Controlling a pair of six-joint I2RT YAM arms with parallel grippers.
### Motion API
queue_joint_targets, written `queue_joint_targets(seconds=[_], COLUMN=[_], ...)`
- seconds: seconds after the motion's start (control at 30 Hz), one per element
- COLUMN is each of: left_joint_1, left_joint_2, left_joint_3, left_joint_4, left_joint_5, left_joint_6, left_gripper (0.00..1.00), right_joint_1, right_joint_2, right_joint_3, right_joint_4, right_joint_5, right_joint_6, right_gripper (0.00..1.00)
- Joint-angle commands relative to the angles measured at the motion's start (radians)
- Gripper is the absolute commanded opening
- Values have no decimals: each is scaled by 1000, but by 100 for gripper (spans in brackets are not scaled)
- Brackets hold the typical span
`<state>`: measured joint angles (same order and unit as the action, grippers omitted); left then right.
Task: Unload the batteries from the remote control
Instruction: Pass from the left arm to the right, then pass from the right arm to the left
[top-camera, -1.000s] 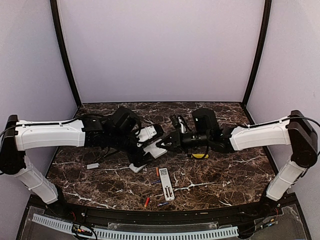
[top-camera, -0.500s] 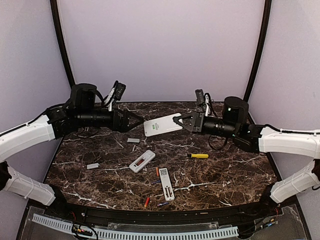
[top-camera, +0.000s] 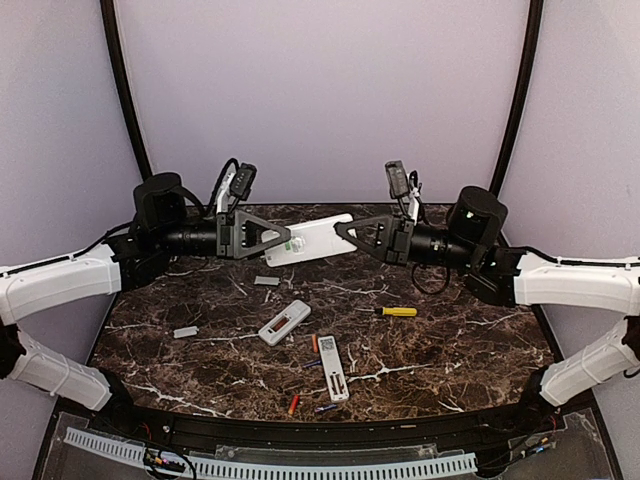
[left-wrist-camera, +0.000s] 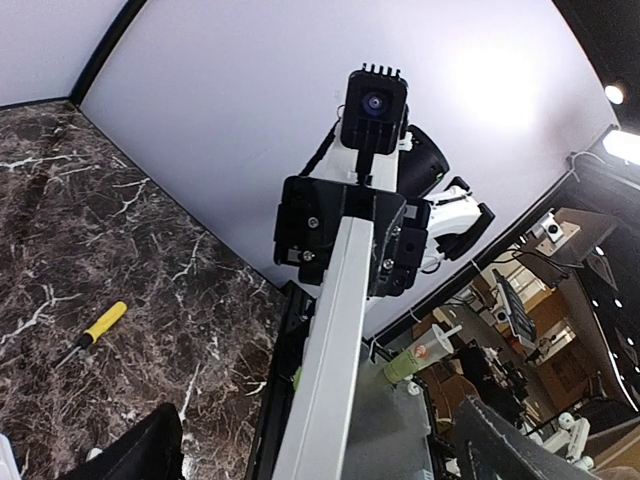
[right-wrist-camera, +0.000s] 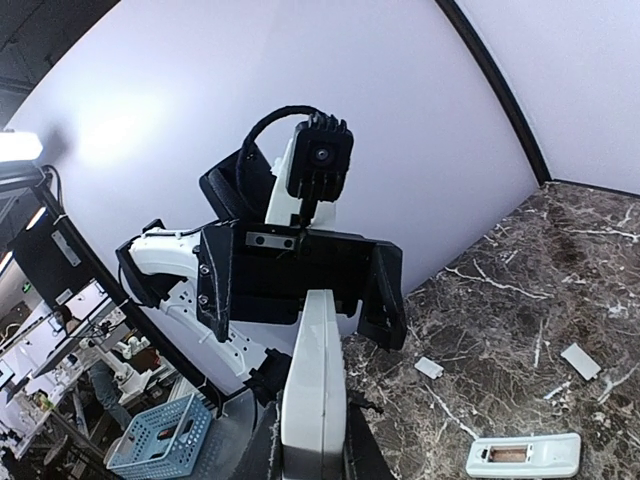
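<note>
We are looking at both arms reaching level above the dark marble table (top-camera: 470, 350), wrists turned inward so the grippers are meeting nose to nose. The right gripper (top-camera: 345, 230) is clamping one end of a white remote (top-camera: 310, 243) in the air. The left gripper (top-camera: 278, 241) is gaping wide around the other end, its fingers (left-wrist-camera: 135, 450) clear of it. The wrist views are showing us only the remote's edge, so its battery bay is hidden.

Below, a wide remote (top-camera: 285, 322) and a narrow remote (top-camera: 333, 367) are lying on the table, with a yellow-handled screwdriver (top-camera: 398, 311) and two small cover plates (top-camera: 266, 281) nearby. The batteries (top-camera: 315, 343), tiny orange and blue cells, are lying loose around the narrow remote.
</note>
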<state>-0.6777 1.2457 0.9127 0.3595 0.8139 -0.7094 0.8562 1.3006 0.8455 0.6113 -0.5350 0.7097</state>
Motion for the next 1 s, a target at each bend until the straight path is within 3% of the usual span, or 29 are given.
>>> queue_joint_targets(seconds=[0.0,0.13,0.3,0.63,0.7,0.77,0.8,0.97], left_joint_1=[4,5,4,4,4,5,5,5], left_joint_2=[6,17,20,-1,-7,-14,-15,-26], left_joint_3=[-24,-31,-45,-56,-58,-63,-64,-60], left_joint_4=[159,187,212,190,183,177,172,135], left_joint_5=[126,144,147,119,110,103,97,64], left_joint_6=[-71,-85,-101,-87,-81,-76,-72,-56], left_gripper=[88,72,45,12,7,1,0,0], right_joint_1=[15,15,13,11,8,2,0,-9], right_joint_2=[7,1,-8,-21,-27,-33,-34,-39], right_joint_3=[32,26,18,-8,-19,-31,-36,-37], right_joint_4=[145,150,128,81,70,63,55,-8], right_joint_5=[-37,0,32,102,120,132,135,128], right_joint_6=[5,16,22,36,42,50,52,48], right_gripper=[0,0,0,0,17,43,51,74])
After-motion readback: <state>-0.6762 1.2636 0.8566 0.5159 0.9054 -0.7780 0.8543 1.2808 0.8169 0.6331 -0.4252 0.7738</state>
